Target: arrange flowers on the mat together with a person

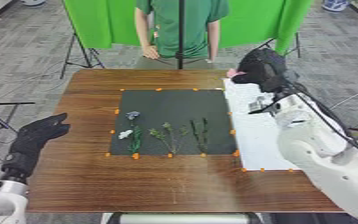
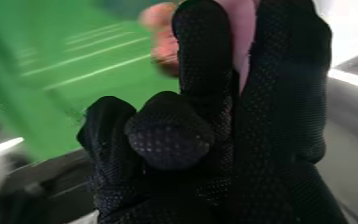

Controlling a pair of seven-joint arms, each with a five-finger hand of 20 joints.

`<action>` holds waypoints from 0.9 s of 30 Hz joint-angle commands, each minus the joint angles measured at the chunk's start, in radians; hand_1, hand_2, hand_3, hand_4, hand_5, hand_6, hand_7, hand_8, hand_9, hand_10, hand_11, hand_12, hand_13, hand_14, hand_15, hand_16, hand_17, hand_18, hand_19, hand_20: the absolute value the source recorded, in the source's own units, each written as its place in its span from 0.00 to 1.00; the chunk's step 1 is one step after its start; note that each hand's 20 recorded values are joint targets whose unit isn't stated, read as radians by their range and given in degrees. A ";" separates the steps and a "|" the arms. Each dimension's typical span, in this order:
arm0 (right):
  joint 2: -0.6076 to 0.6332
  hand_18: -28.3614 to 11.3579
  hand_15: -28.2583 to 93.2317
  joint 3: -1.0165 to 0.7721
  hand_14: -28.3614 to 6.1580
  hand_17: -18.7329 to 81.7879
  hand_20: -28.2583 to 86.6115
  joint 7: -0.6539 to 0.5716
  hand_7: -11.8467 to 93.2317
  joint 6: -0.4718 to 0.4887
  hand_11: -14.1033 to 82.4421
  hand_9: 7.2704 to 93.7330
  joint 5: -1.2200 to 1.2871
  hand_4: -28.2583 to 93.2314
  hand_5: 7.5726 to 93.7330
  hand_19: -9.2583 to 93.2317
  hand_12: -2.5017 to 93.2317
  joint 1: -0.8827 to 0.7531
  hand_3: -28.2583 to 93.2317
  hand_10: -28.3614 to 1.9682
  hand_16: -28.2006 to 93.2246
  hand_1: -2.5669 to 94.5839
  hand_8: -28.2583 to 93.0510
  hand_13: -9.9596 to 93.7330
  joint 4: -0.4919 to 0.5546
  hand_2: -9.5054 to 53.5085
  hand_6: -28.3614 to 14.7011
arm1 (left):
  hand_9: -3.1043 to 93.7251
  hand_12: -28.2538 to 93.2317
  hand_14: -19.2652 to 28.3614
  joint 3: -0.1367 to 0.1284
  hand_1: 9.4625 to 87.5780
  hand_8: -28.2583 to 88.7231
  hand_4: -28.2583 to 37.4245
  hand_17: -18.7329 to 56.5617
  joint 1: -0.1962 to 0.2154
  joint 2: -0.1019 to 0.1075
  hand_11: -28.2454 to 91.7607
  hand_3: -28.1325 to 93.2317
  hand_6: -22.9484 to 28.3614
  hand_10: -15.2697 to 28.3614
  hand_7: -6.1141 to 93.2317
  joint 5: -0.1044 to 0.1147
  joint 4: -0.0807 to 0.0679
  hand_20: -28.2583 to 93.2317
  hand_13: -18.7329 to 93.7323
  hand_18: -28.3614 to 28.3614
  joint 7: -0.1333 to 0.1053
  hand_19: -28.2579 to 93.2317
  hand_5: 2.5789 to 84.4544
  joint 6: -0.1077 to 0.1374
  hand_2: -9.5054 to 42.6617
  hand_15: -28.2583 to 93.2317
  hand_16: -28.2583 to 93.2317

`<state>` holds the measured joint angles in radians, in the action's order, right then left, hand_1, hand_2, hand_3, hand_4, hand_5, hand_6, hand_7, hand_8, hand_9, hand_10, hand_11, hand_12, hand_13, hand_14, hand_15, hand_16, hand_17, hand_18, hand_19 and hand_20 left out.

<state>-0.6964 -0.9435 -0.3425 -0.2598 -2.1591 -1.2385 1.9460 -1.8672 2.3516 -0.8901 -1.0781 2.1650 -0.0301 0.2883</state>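
In the head view my right hand (image 1: pixel 262 69) is above the white sheet's far end, with a small pink thing (image 1: pixel 236 73) at its fingers. From the right wrist, the hand (image 2: pixel 286 100) appears with bent fingers, and a pink thing (image 2: pixel 239 30) is held between them; its full shape is hidden. My left hand (image 1: pixel 40 134) has its fingers extended over the table's left edge. On the dark mat (image 1: pixel 162 102) lie a bluish flower (image 1: pixel 133 115), a white flower (image 1: pixel 126 134), a green leafy stem (image 1: pixel 136 141), a branching sprig (image 1: pixel 168 137) and dark green stems (image 1: pixel 199 135).
A white sheet (image 1: pixel 257 145) lies along the dark mat's right side on the brown table (image 1: pixel 149 185). Small orange tabs mark the edges of both. A black stand (image 1: pixel 181 30) rises beyond the far edge, in front of a green backdrop (image 1: pixel 100 25).
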 commanded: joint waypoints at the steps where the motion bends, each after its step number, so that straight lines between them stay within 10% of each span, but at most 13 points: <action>1: -0.139 0.25 0.79 0.298 0.74 0.71 0.72 0.074 0.32 0.140 0.24 0.97 0.017 0.54 0.84 1.00 0.51 0.257 0.00 0.69 0.47 0.96 0.32 0.92 -0.040 0.00 0.72 | 0.52 0.32 0.76 0.012 0.22 0.19 0.00 0.36 -0.005 0.003 0.38 0.80 0.55 0.68 0.15 0.006 -0.012 0.37 0.51 0.69 0.014 0.26 0.52 -0.026 0.27 0.34 0.23; 27: -0.411 0.26 0.79 0.574 0.75 0.70 0.71 0.100 0.32 0.284 0.24 0.94 -0.065 0.56 0.80 1.00 0.50 0.413 0.00 0.67 0.48 0.95 0.32 0.90 -0.354 0.00 0.71 | 0.52 0.32 0.75 0.029 0.22 0.19 0.00 0.35 -0.028 0.010 0.38 0.80 0.54 0.68 0.15 0.003 -0.021 0.37 0.51 0.69 0.027 0.26 0.52 -0.060 0.25 0.33 0.24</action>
<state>-1.0884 -0.3732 -0.2387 -0.0224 -2.1942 -0.8283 1.6253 -1.8438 2.3180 -0.8777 -1.0759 2.1500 -0.0151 0.2426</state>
